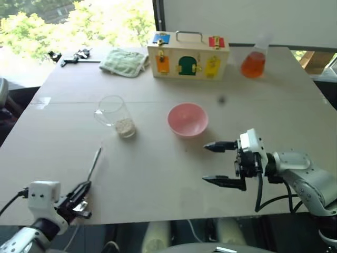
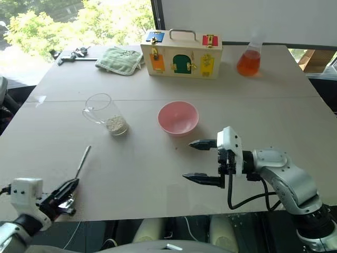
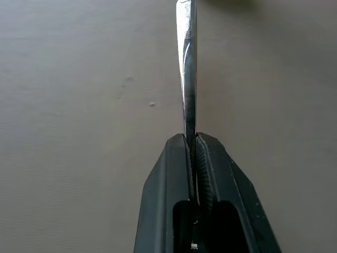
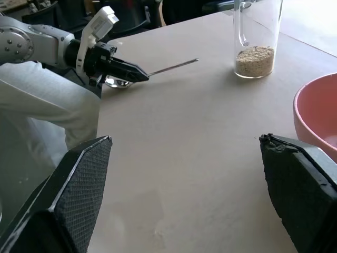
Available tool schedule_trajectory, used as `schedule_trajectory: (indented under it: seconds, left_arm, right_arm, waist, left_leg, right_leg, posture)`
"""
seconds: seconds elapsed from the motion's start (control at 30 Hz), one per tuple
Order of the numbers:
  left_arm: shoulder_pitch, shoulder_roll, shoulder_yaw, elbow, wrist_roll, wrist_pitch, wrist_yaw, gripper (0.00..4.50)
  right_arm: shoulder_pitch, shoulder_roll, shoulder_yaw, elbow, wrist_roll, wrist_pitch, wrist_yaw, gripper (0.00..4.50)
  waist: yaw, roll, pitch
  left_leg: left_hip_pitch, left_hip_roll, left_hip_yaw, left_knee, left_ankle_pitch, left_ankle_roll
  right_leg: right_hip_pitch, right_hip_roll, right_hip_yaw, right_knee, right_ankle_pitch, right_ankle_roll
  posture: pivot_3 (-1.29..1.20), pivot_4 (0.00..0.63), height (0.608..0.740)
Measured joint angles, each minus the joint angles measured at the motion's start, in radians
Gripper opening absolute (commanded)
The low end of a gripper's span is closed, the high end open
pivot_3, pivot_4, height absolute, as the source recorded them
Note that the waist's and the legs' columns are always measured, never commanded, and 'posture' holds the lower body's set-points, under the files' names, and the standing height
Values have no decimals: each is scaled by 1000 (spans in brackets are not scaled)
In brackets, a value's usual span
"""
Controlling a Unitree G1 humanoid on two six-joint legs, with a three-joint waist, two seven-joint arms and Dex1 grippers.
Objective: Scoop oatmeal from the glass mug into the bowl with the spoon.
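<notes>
My left gripper (image 1: 83,191) is clamped on the spoon (image 1: 94,163), whose shaft runs away toward one o'clock, straight at the mug (image 1: 117,117). I'm gripping the spoon's bowl end. The oatmeal (image 1: 125,127) sits low in the mug, and the bowl (image 1: 187,119) is at three o'clock from it. My right gripper (image 1: 223,164) hangs wide open, empty, near the bowl. The table (image 1: 158,174) between spoon and mug is bare; the flask (image 1: 254,63) and box (image 1: 188,55) stand well back.
</notes>
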Motion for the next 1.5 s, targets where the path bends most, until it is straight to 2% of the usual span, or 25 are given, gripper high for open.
schedule_trajectory:
  seconds: [0.13,0.17,0.23,0.33,0.47,0.73,1.1,1.5]
  left_arm:
    - [0,34,-105,-43,109,-110,-33,117]
    - [-73,53,-193,-42,221,-160,2,117]
    - [-151,47,-286,-42,304,-203,42,117]
    - [-200,19,-415,-42,377,-250,77,117]
    - [-285,-15,-504,-14,412,-270,120,117]
    - [-376,-37,-564,36,418,-270,158,117]
    - [-384,-26,-585,63,418,-282,156,117]
    - [-394,-60,-608,64,418,-315,194,117]
  right_arm:
    - [-21,14,17,-1,48,135,-80,4500]
    - [-39,58,22,8,70,238,-173,4500]
    - [-68,144,19,37,104,323,-282,4500]
    - [-103,279,-16,87,157,421,-442,4500]
    - [-157,377,-24,168,159,476,-560,4500]
    - [-218,540,-47,219,140,451,-684,4500]
    - [-247,579,-70,219,144,449,-709,4500]
    - [-235,599,-80,219,174,490,-729,4500]
  waist:
    - [4,0,0]
    - [8,0,0]
    - [8,0,0]
    - [-3,-1,0]
    - [-5,0,0]
    - [-17,0,0]
    - [-19,0,0]
    - [-19,0,0]
  left_leg:
    - [-2,0,0,0,1,1]
    - [-2,0,0,0,1,1]
    - [-3,0,1,1,1,2]
    - [-3,0,4,1,1,2]
    - [-4,0,2,1,1,2]
    - [-4,1,3,1,1,2]
    - [-4,1,3,1,1,2]
    - [-4,1,3,1,1,2]
  right_leg:
    - [-1,2,0,0,0,0]
    - [-1,4,-1,0,0,0]
    - [-1,7,-1,2,0,0]
    - [-2,8,-1,2,2,4]
    - [-3,10,-2,4,3,5]
    - [-4,12,-1,5,3,5]
    - [-4,13,-1,6,3,5]
    - [-4,13,-1,6,3,5]
  posture:
    - [0,150,740]
    - [0,150,740]
    - [0,150,740]
    - [0,150,740]
    - [0,150,740]
    - [0,150,740]
    - [0,150,740]
    - [0,150,740]
